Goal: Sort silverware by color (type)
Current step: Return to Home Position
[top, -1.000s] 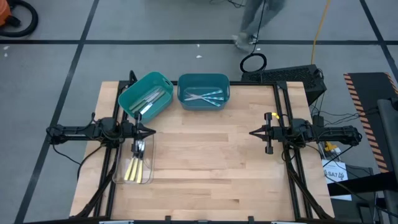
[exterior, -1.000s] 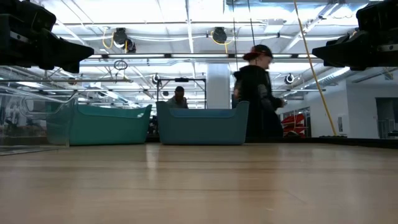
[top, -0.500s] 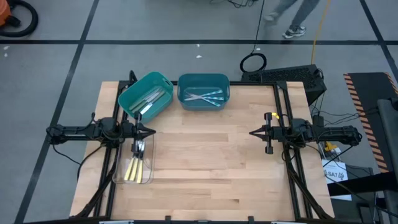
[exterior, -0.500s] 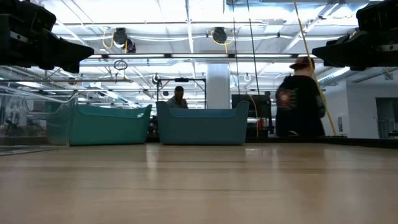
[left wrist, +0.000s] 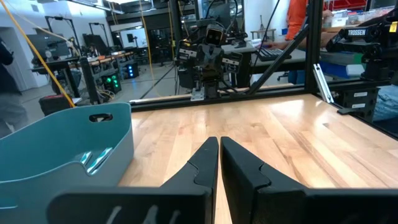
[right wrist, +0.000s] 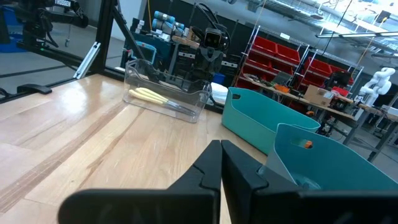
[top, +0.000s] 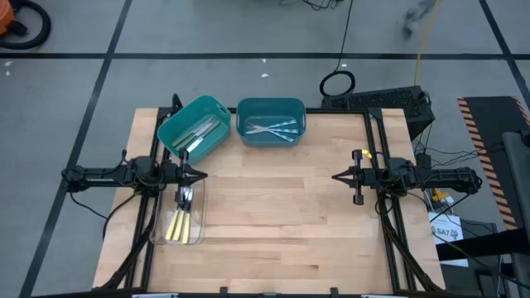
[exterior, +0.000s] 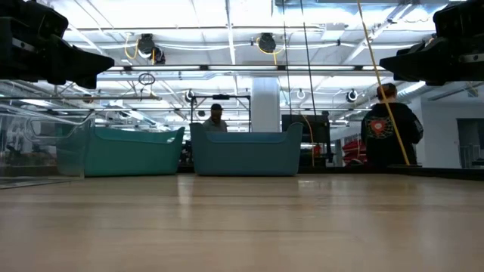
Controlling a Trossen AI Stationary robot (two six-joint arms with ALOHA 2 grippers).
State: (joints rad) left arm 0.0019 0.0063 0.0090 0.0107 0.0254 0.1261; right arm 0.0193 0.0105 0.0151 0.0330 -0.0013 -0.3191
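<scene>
Person [exterior: 389, 125] walked rightward, left hand [top: 201, 175] closed, right hand [top: 337, 176] closed

counter [top: 273, 215]: pale wood planks, smooth, satin sheen. lighter teal bin [top: 201, 103], darker teal bin [top: 271, 103]: matt plastic. tray [right wrist: 186, 99]: clear glossy plastic. yellow forks [top: 178, 223]: smooth plastic. left hand [left wrist: 219, 140], right hand [right wrist: 221, 144]: matt black plastic.

Yellow forks [top: 177, 223] in clear tray [top: 193, 239]; pale utensils [top: 197, 132], left teal bin [top: 166, 130]; light-blue utensils [top: 272, 128], right teal bin [top: 272, 102]
</scene>
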